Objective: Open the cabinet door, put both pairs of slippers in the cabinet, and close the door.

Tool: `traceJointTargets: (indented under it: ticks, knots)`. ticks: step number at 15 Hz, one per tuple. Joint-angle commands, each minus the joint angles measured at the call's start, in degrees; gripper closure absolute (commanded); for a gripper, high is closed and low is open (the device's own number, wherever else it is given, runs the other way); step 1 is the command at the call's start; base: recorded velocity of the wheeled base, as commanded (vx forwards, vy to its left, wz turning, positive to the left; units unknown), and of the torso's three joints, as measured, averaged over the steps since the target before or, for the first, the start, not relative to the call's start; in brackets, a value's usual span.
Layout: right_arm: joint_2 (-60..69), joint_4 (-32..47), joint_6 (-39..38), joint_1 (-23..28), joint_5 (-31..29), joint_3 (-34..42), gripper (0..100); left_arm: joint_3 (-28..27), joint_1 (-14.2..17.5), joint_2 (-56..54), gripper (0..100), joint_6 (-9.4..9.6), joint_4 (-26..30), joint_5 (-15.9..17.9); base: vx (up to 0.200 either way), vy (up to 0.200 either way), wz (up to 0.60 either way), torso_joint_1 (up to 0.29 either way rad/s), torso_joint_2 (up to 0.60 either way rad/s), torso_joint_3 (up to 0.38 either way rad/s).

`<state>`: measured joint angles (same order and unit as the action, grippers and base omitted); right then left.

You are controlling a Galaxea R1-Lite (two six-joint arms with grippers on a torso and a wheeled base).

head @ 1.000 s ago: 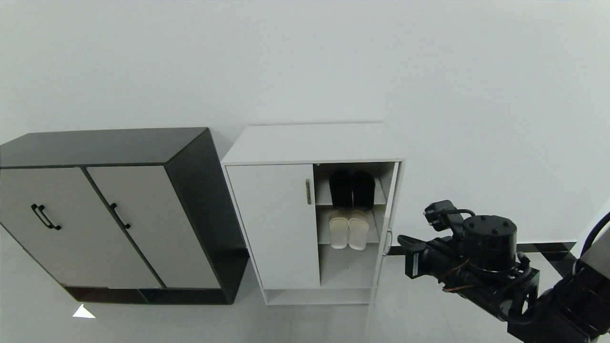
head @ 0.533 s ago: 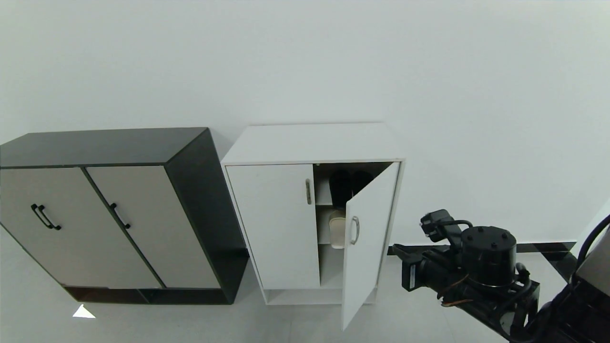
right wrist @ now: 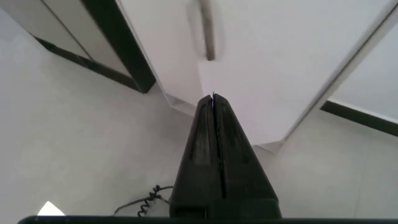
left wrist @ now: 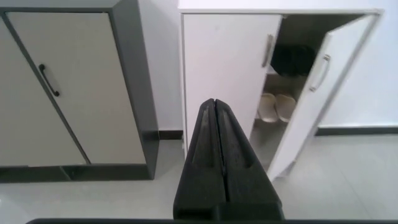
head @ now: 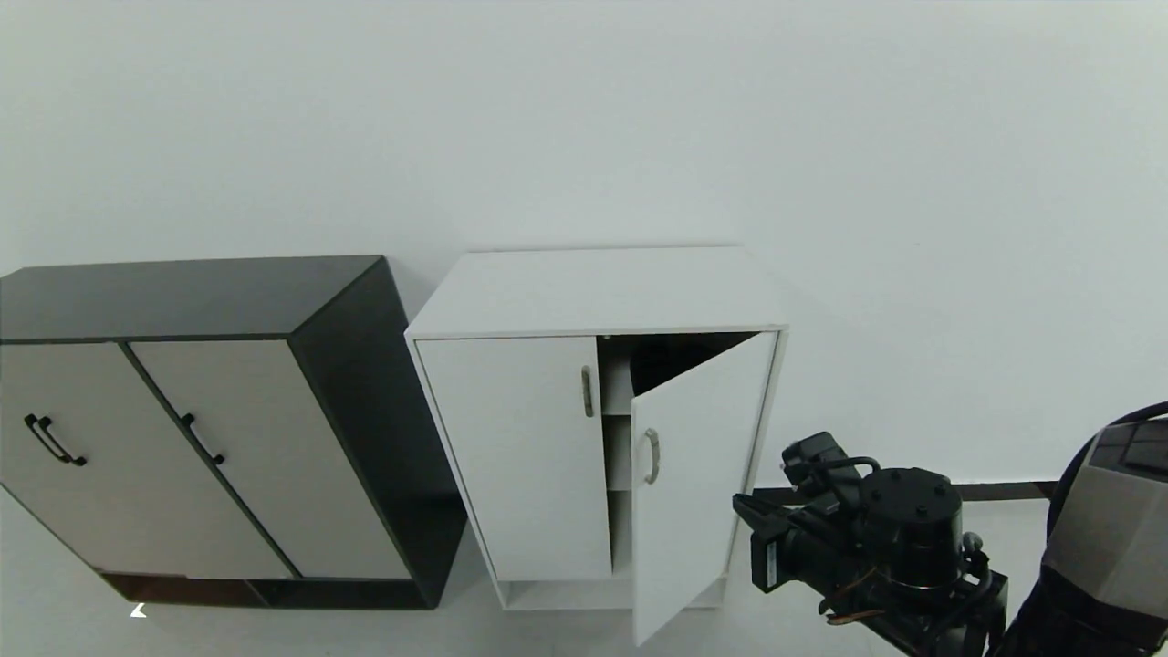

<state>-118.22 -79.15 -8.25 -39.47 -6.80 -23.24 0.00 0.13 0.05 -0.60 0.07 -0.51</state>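
The white cabinet (head: pixel 593 292) stands against the wall with its left door (head: pixel 511 456) shut. Its right door (head: pixel 693 474) hangs partly open, handle (head: pixel 651 455) facing me. In the left wrist view black slippers (left wrist: pixel 292 60) sit on the upper shelf and beige slippers (left wrist: pixel 277 107) on the shelf below, behind the angled door (left wrist: pixel 317 93). My right gripper (right wrist: pixel 213 98) is shut and empty, close to the outer face of the right door (right wrist: pixel 261 62) below its handle (right wrist: pixel 207 31). My left gripper (left wrist: pixel 215 102) is shut, empty, well back from the cabinet.
A black cabinet (head: pixel 182 411) with two grey doors stands just left of the white one. A coiled cable (right wrist: pixel 140 202) and a white floor mark (head: pixel 137 610) lie on the light floor. My right arm (head: pixel 867 538) sits low beside the door.
The right door has swung from fully open to partly open, covering the slippers in the head view. My right arm moved left toward the door. The head camera shifted slightly.
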Motion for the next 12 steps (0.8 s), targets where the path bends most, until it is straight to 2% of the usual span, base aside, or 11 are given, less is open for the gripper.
traceJointTargets:
  ticks: [1, 11, 12]
  knots:
    - [-0.60, -0.04, -0.01, -0.43, 0.03, 0.56, 100, 0.00, 0.04, 0.04, 100, -0.02, 0.01, -0.02, 0.200, 0.000, 0.00, 0.002, 0.00, 0.002]
    - [-0.60, -0.12, -0.36, -4.47, -1.99, 2.41, 100, 0.00, 0.04, 0.04, 100, -0.11, 0.01, -0.02, 0.200, 0.000, 0.00, 0.003, 0.00, 0.003]
    - [-0.69, -0.30, -0.45, -4.38, -1.99, 2.32, 100, 0.00, 0.04, 0.04, 100, -0.11, 0.01, -0.02, 0.000, 0.000, 0.00, 0.000, 0.00, 0.000]
